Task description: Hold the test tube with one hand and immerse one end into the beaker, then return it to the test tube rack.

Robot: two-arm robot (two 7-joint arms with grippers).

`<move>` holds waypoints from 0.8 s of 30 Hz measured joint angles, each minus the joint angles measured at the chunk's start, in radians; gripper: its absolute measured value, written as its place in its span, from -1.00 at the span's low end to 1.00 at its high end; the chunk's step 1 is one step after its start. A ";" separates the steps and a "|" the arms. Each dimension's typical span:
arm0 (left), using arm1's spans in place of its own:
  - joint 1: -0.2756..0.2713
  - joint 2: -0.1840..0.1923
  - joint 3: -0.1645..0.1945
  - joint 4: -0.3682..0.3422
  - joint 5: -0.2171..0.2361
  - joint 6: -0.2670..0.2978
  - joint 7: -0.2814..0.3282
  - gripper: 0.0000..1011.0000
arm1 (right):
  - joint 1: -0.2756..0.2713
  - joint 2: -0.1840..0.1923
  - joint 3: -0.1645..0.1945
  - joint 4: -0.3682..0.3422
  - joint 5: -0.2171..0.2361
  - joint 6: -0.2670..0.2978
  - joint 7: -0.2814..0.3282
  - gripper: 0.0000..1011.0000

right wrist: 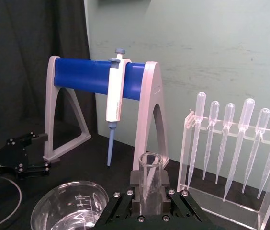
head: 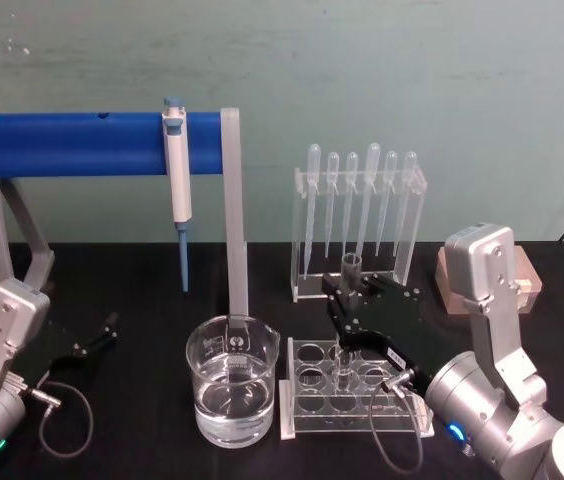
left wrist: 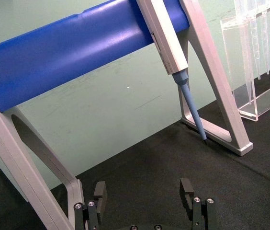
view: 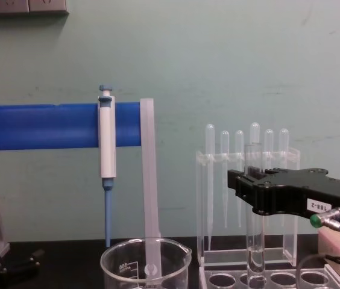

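My right claw point(head: 347, 300) sits right of centre in the head view, closed on the test tube point(head: 348, 318) around its upper part, so the open rim stands just above my fingers point(right wrist: 125, 203). The tube hangs upright, its round bottom low over the clear tube rack point(head: 354, 400) at the lower middle of the frame; in the chest view the tube point(view: 254, 241) reaches down to the rack's top holes point(view: 278, 280), though I cannot tell whether it touches the rack. The beaker point(head: 232, 385) stands on the black table point(head: 132, 400) just left of the rack, at the lower centre, with clear liquid in its lower part, and the tube is apart from it. Behind the rack, a clear stand holds a row of plastic droppers point(head: 360, 195) in the upper right of centre. A blue-and-white pipettor point(head: 177, 180) hangs from the blue bar of a grey frame point(head: 102, 145) across the upper left. My left claw point(head: 97, 340) is held at the lower left, above the table, its fingers point(left wrist: 99, 194) spread apart with nothing between them.
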 joint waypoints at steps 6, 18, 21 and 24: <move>0.000 0.000 0.000 0.000 0.000 0.000 0.000 0.98 | 0.001 0.001 0.000 0.000 0.000 0.000 0.000 -0.56; 0.000 0.000 0.000 0.000 0.000 0.000 0.000 0.98 | 0.001 0.001 0.000 0.000 0.001 0.000 0.001 -0.56; 0.000 0.000 0.000 0.000 0.000 0.000 0.000 0.98 | 0.002 0.002 0.000 -0.001 0.001 0.000 0.001 -0.56; 0.000 0.000 0.000 0.000 0.000 0.000 0.000 0.98 | 0.002 0.001 0.000 0.000 0.001 0.000 0.001 -0.56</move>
